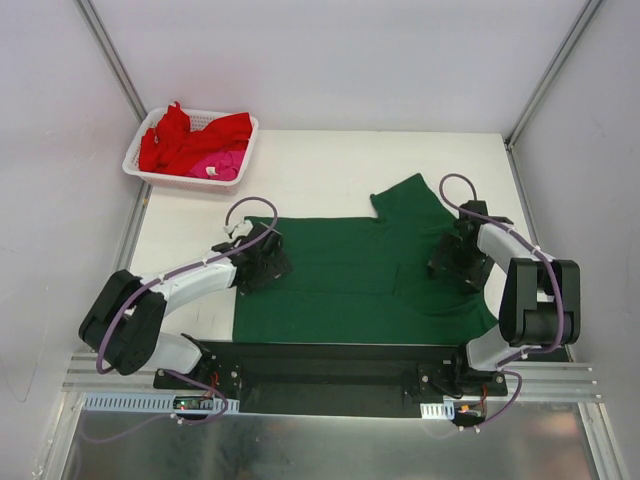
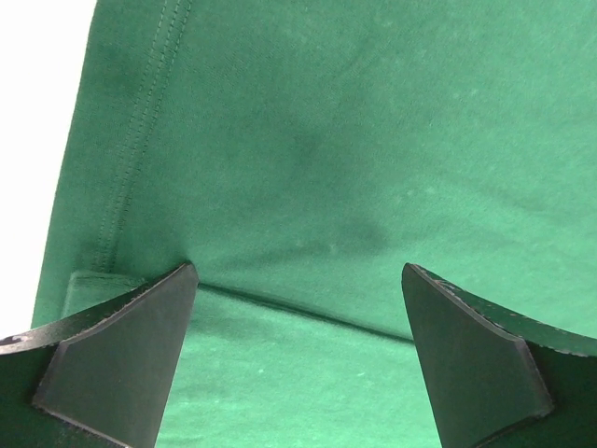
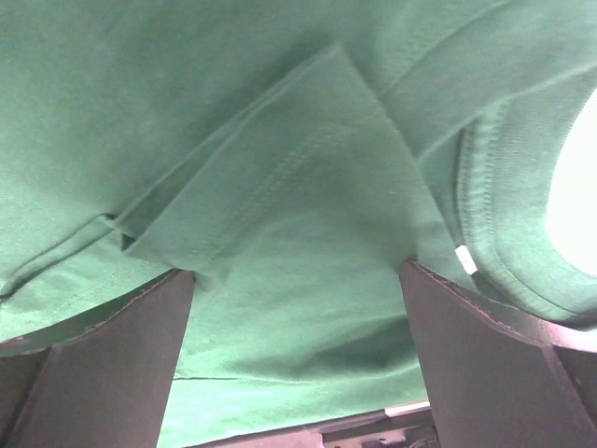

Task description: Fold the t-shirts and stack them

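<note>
A dark green t-shirt (image 1: 350, 275) lies spread flat on the white table, one sleeve pointing to the far side. My left gripper (image 1: 262, 262) is open and rests on the shirt's left edge; its wrist view shows green cloth (image 2: 308, 187) with a fold line between the fingers (image 2: 121, 355). My right gripper (image 1: 455, 258) is open on the shirt's right part, near the collar (image 3: 504, 205) and a folded sleeve (image 3: 280, 177). Red (image 1: 180, 140) and magenta-pink (image 1: 222, 164) t-shirts lie crumpled in the basket.
A white mesh basket (image 1: 140, 172) stands at the far left corner of the table. White enclosure walls rise on the left, right and back. A black base plate (image 1: 330, 370) runs along the near edge.
</note>
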Controlling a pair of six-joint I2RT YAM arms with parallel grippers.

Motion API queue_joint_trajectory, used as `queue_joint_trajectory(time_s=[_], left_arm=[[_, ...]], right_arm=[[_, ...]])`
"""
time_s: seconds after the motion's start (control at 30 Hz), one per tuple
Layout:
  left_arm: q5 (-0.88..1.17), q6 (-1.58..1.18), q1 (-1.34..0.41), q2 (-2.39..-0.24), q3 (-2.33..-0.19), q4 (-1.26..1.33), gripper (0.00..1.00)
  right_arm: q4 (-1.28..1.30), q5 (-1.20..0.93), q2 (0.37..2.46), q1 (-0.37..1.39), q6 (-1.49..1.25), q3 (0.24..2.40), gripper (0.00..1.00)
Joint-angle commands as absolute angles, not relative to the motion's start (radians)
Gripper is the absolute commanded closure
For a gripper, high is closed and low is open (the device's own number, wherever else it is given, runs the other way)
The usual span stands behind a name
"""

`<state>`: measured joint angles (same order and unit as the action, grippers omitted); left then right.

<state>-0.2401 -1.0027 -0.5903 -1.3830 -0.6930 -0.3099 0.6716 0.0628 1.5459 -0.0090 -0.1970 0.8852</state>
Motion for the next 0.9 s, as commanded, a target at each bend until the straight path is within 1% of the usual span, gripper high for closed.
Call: queue_joint_trajectory(time_s=[0.0, 0.1, 0.13, 0.2, 0.27, 0.3, 0.37, 0.47, 0.5, 0.57, 0.63, 0.67, 0.7, 0.77, 0.83, 0.87], left_arm=[[-0.273, -0.916, -0.595, -1.355, -0.721, -0.393, 0.06], [-0.250, -0.847, -0.594, -1.283, -0.785, -0.400, 0.05], [-0.238, -0.824, -0.594, -1.272, -0.822, -0.402, 0.05], [-0.229, -0.744, -0.591, -1.264, -0.865, -0.413, 0.04], [-0.222, -0.701, -0.586, -1.253, -0.911, -0.428, 0.04], [-0.221, -0.698, -0.569, -1.247, -0.922, -0.454, 0.04], [-0.172, -0.701, -0.531, -1.204, -0.928, -0.466, 0.04], [-0.095, -0.725, -0.408, -1.157, -0.894, -0.459, 0.01], [-0.086, -0.723, -0.347, -1.158, -0.890, -0.453, 0.01], [-0.058, -0.691, -0.302, -1.199, -0.910, -0.451, 0.02], [-0.046, -0.670, -0.269, -1.250, -0.949, -0.449, 0.03], [-0.025, -0.661, -0.262, -1.258, -0.960, -0.452, 0.05], [0.001, -0.664, -0.259, -1.259, -0.960, -0.454, 0.06], [0.046, -0.707, -0.259, -1.203, -0.922, -0.457, 0.06], [-0.026, -0.774, -0.259, -1.110, -0.836, -0.454, 0.02], [-0.063, -0.870, -0.252, -1.088, -0.813, -0.454, 0.01]], right_arm=[[0.759, 0.025, 1.442, -0.021, -0.189, 0.948, 0.04], [0.821, 0.018, 1.356, -0.020, -0.154, 1.075, 0.04], [0.846, 0.028, 1.342, -0.020, -0.144, 1.151, 0.04], [0.870, 0.031, 1.336, -0.020, -0.118, 1.219, 0.04], [0.890, -0.024, 1.335, -0.020, -0.114, 1.291, 0.04], [0.894, -0.069, 1.332, -0.017, -0.118, 1.305, 0.04], [0.882, -0.087, 1.301, -0.002, -0.117, 1.304, 0.04], [0.827, -0.103, 1.279, 0.018, -0.104, 1.270, 0.04], [0.810, -0.106, 1.285, 0.020, -0.104, 1.266, 0.04], [0.770, -0.123, 1.345, 0.018, -0.107, 1.282, 0.04], [0.764, -0.126, 1.411, 0.020, -0.123, 1.366, 0.04], [0.772, -0.164, 1.478, 0.020, -0.133, 1.402, 0.03], [0.781, -0.185, 1.502, 0.024, -0.136, 1.473, 0.03], [0.792, -0.198, 1.532, 0.052, -0.141, 1.511, 0.03], [0.792, -0.166, 1.551, 0.069, -0.149, 1.520, 0.04], [0.784, -0.102, 1.555, 0.071, -0.164, 1.513, 0.04]])
